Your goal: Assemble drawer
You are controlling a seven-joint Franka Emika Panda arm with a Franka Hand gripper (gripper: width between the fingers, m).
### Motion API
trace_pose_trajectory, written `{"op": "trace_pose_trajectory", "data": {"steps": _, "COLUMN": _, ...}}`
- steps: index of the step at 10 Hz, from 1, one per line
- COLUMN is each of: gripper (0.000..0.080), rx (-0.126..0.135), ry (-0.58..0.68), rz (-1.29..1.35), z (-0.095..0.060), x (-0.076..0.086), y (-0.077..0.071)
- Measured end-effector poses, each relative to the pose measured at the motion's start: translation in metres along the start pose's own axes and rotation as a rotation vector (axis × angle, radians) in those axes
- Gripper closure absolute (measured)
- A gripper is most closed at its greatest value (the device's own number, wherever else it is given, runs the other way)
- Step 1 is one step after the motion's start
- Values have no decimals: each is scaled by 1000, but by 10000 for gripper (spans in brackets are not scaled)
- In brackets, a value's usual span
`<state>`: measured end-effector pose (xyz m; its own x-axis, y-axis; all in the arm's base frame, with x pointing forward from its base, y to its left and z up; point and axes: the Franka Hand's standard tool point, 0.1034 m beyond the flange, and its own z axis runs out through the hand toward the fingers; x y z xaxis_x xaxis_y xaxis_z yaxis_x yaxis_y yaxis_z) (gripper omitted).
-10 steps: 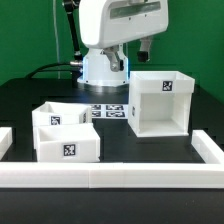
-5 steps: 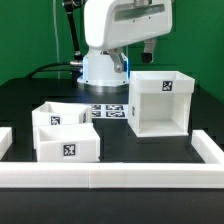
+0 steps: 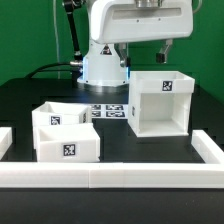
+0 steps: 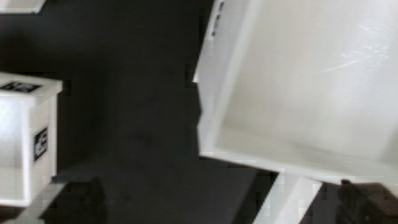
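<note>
White drawer box [image 3: 158, 103] stands on the exterior view's right, open face toward the near side. Your gripper [image 3: 163, 52] hangs just above its far top edge, jaws apart and holding nothing. Two drawer trays [image 3: 66, 135] lie well apart to the left, so the box is the nearer part.

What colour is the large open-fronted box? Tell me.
White, the large open-fronted box; exterior view shows it best.

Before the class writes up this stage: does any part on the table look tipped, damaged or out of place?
Nothing stands out. The large box stands upright; the two small boxes sit upright at the exterior view's left, apart from it. No damage shows.
</note>
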<state>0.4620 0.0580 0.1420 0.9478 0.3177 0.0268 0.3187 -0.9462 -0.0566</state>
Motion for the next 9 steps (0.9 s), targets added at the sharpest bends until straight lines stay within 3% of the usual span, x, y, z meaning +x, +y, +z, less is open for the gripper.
{"op": "trace_pose_trajectory", "data": {"steps": 1, "gripper": 150, "rx": 7, "ry": 17, "rz": 8, "z": 4, "x": 1, "y": -6}}
{"op": "trace_pose_trajectory", "data": {"steps": 5, "gripper": 150, "rx": 6, "ry": 17, "rz": 33, "z": 5, "x": 0, "y": -7}}
{"op": "trace_pose_trajectory", "data": {"steps": 7, "gripper": 150, "rx": 4, "ry": 8, "rz": 164, "z": 11, "x": -10, "y": -36}}
{"op": "trace_pose_trajectory", "data": {"steps": 9, "gripper": 150, "rx": 4, "ry": 1, "rz": 243, "z": 15, "x": -14, "y": -52}}
